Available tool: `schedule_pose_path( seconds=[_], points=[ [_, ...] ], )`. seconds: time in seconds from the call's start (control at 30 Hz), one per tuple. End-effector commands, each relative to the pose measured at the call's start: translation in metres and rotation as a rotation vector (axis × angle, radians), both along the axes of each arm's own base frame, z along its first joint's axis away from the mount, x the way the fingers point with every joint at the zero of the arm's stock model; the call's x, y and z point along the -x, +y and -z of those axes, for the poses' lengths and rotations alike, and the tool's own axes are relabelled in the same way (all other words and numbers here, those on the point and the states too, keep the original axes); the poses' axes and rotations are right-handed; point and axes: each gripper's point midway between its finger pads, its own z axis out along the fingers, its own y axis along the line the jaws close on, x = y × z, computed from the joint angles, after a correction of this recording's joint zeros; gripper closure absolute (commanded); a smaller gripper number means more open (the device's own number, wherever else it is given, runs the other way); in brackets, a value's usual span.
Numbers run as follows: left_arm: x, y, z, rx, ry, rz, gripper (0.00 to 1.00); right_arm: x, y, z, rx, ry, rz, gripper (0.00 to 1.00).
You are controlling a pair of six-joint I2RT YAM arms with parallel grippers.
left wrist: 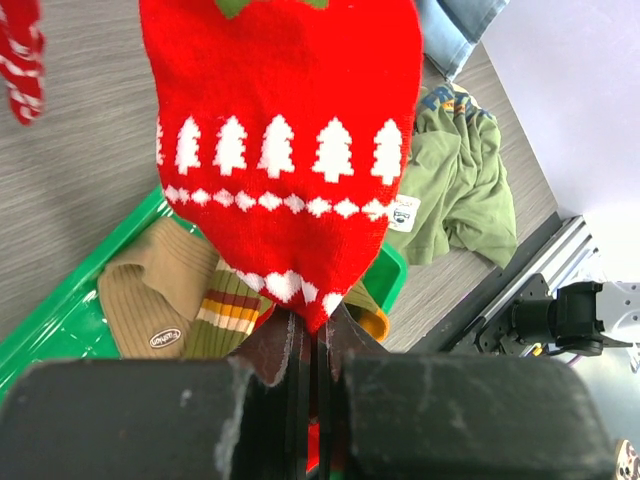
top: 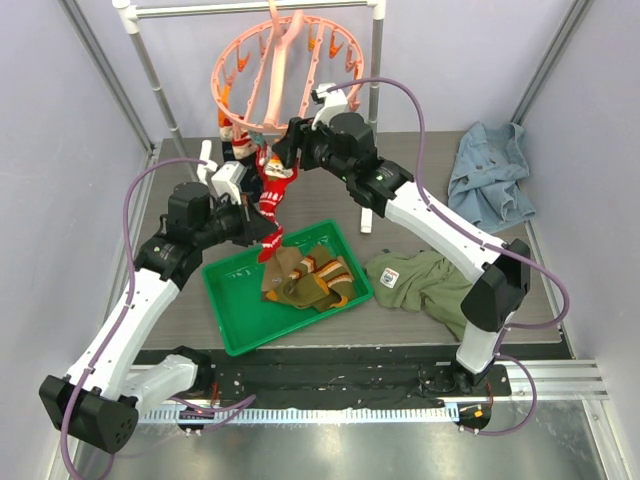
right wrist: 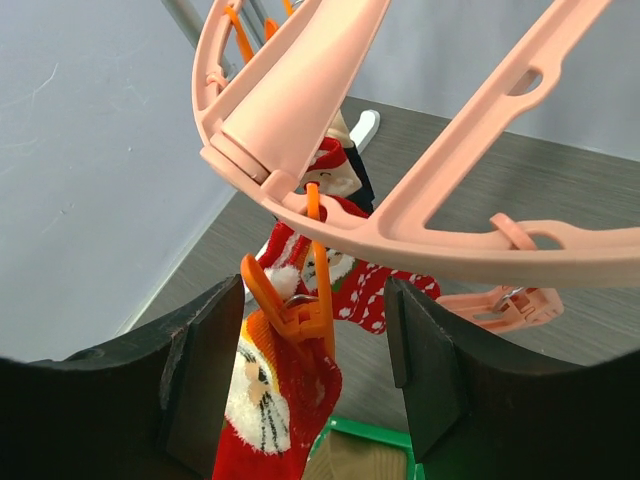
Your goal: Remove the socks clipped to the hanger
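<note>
- Red knitted sock (left wrist: pixel 290 150) with a white tree pattern hangs from the round salmon-pink plastic hanger (right wrist: pixel 480 250). Its cuff is pinched in an orange peg (right wrist: pixel 300 300) and its toe dangles just above the tray.
- It looks soft, light and stretchy, so it should give under a pull rather than resist. The toe, or the cuff right beside the peg, is the sensible place to hold it.
- The left gripper (left wrist: pixel 310 345) is clamped partway up the sock, above the toe.
- The right gripper (right wrist: pixel 315 340) is spread wide, with one finger on either side of the peg.
- Other red patterned socks (top: pixel 232 135) are clipped at the ring's left side.
- Below, a green plastic tray (top: pixel 225 310) holds several olive-brown socks with striped cuffs (top: pixel 310 280), loosely heaped.
- An olive-green shirt (top: pixel 420 275) and a blue denim garment (top: pixel 490 175) lie on the table (top: pixel 400 325) to the right.
</note>
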Motion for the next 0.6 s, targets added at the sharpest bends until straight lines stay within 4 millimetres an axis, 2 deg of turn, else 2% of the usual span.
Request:
schedule_pose_path(
  seconds=[0.0, 0.2, 0.4, 0.5, 0.53, 0.57],
  points=[
    [0.0, -0.004, -0.017, 0.042, -0.061, 0.021, 1.0, -0.001, 0.002, -0.035, -0.026, -0.092, -0.01, 0.34],
    [0.0, -0.005, -0.018, 0.044, -0.062, 0.022, 1.0, -0.005, 0.008, -0.033, -0.027, -0.09, -0.017, 0.4],
    [0.0, -0.005, -0.017, 0.044, -0.062, 0.022, 1.0, -0.009, 0.012, -0.03, -0.034, -0.078, -0.023, 0.51],
    [0.0, -0.005, -0.017, 0.045, -0.06, 0.022, 1.0, -0.009, 0.012, -0.031, -0.038, -0.079, -0.019, 0.68],
    [0.0, -0.004, -0.017, 0.044, -0.059, 0.02, 1.0, -0.009, 0.011, -0.033, -0.039, -0.082, -0.015, 0.8],
    [0.0, -0.005, -0.016, 0.045, -0.056, 0.021, 1.0, -0.009, 0.011, -0.033, -0.039, -0.083, -0.013, 0.85]
  ],
)
